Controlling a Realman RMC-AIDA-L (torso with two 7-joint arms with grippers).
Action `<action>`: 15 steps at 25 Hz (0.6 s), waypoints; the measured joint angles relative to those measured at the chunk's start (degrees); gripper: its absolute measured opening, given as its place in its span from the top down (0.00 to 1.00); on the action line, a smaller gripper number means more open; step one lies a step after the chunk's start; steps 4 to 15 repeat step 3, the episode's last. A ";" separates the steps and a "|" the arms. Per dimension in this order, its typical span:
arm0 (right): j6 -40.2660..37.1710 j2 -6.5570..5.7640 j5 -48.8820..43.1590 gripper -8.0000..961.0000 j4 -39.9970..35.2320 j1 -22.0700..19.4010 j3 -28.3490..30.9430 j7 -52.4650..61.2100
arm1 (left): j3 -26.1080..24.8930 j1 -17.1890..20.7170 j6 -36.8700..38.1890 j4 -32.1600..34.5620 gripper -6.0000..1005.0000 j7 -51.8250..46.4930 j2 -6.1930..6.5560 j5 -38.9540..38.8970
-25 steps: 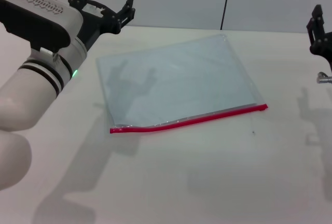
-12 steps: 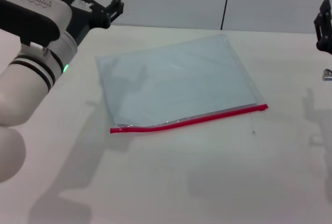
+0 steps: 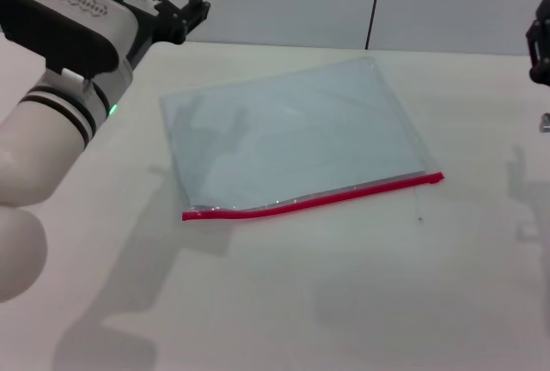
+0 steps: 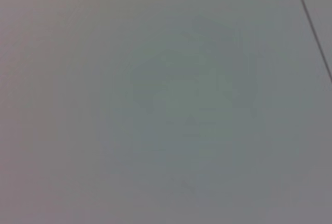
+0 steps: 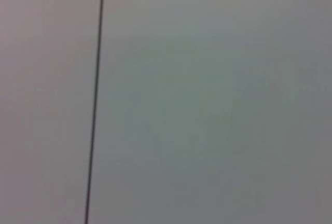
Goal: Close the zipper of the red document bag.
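The red document bag [image 3: 292, 135] lies flat on the white table, a pale translucent pouch in the middle of the head view. Its zipper [image 3: 314, 200] is a thin bright-red strip along the near long edge. My left gripper [image 3: 161, 0] hangs open in the air at the far left, above the table's back edge and clear of the bag. Only a dark bit of my right gripper [image 3: 540, 40] shows at the right border. Neither wrist view shows the bag, only a plain grey surface.
The white table [image 3: 344, 285] stretches bare in front of the bag. A grey wall with a dark vertical seam [image 3: 374, 2] stands behind the table. My left arm's white forearm [image 3: 43, 156] fills the left side.
My left gripper has risen and drawn back to the left, away from the bag's far corner. The right gripper has slid further out past the right border. The bag has not moved.
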 joint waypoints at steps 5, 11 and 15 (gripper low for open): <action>1.48 -0.01 0.06 0.37 0.76 0.04 -0.04 0.36 | 0.40 0.69 -0.56 0.24 0.13 0.03 -0.01 -0.19; 1.48 -0.01 0.06 0.37 0.76 0.04 -0.04 0.36 | 0.40 0.69 -0.56 0.24 0.13 0.03 -0.01 -0.19; 1.48 -0.01 0.06 0.37 0.76 0.04 -0.04 0.36 | 0.40 0.69 -0.56 0.24 0.13 0.03 -0.01 -0.19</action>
